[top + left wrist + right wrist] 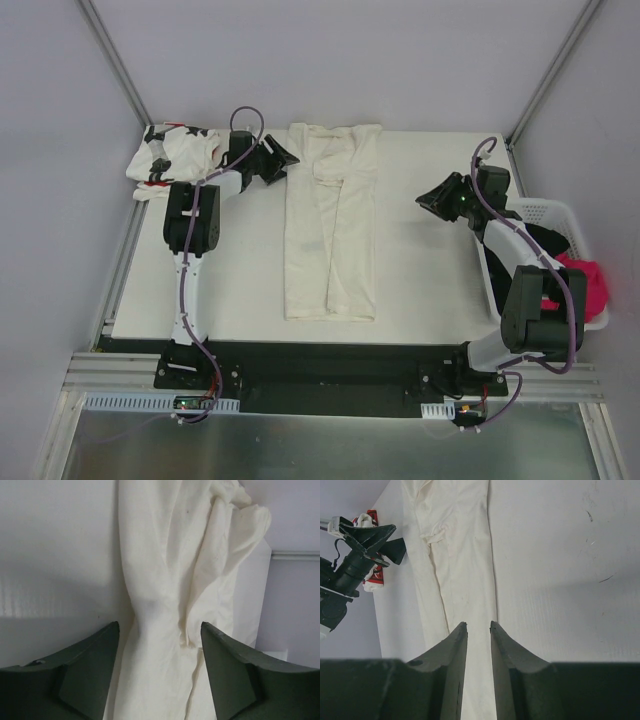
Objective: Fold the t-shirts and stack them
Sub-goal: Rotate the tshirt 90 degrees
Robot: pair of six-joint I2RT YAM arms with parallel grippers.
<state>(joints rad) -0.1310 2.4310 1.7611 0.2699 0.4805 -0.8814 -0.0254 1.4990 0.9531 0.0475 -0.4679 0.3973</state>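
The cream shirt (330, 225) lies long mid-table (430, 280), ready for folding. Your left pincer (160, 625) is apart, your right pincer (479, 625) barely apart, both empty.

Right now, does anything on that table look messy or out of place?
No: the star-print t-shirt lies folded on a stack at the table's far left corner, while the cream t-shirt lies folded into a long strip in the middle.

Overhead camera looks down; both wrist cameras, much nearer, share the cream shirt (332, 225).
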